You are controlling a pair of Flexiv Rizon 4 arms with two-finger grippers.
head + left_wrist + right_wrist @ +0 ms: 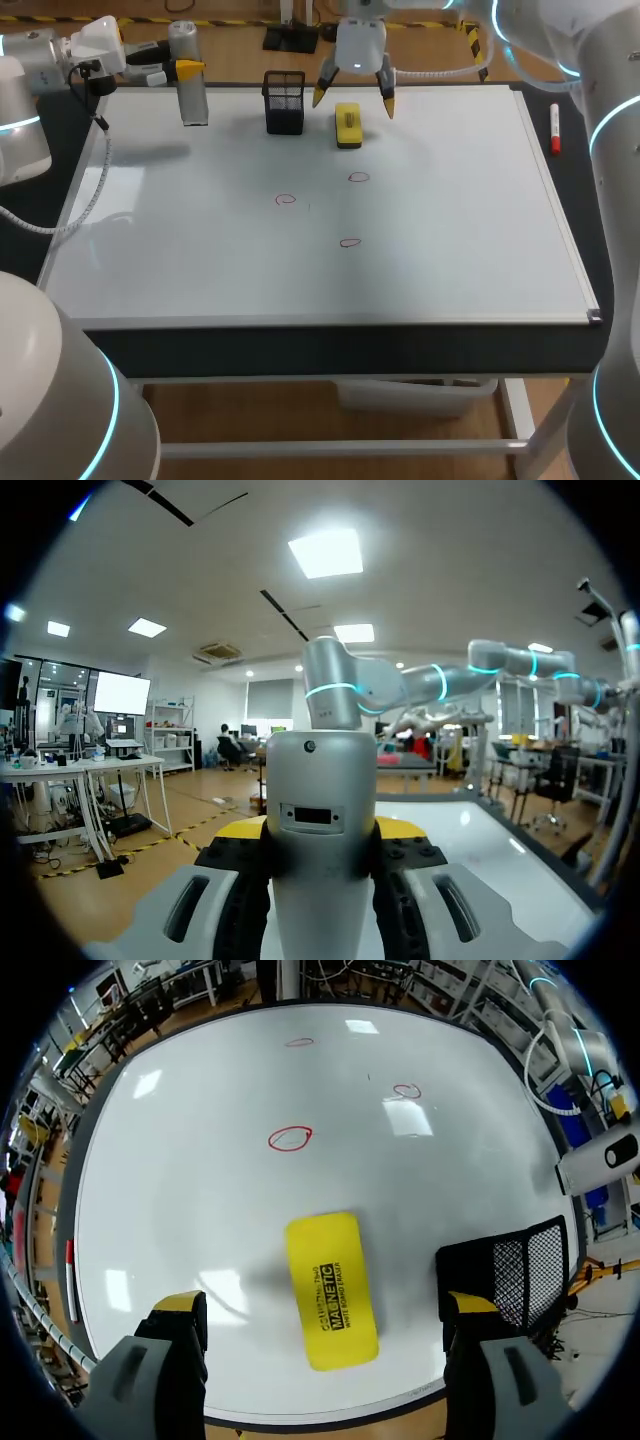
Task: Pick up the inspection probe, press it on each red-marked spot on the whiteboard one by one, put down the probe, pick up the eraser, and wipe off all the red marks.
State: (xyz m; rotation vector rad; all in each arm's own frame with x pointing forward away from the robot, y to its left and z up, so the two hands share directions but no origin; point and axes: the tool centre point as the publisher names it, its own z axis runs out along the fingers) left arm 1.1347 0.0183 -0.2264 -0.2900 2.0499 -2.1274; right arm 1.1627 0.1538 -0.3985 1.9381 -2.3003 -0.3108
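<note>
The grey cylindrical probe (188, 75) stands upright above the whiteboard's (450, 220) far left corner, with my left gripper (183, 69) shut on it from the side. In the left wrist view the probe (320, 810) fills the gap between the yellow-tipped fingers (236, 832). Three red rings (286, 199), (358, 178), (349, 242) are drawn mid-board. The yellow eraser (347, 126) lies flat at the far edge. My right gripper (353, 100) hangs open just above it, one finger on each side of the eraser (332, 1288), not touching it.
A black mesh pen holder (285, 102) stands just left of the eraser, close to the right gripper's finger (470, 1305). A red marker (554, 128) lies off the board's right edge.
</note>
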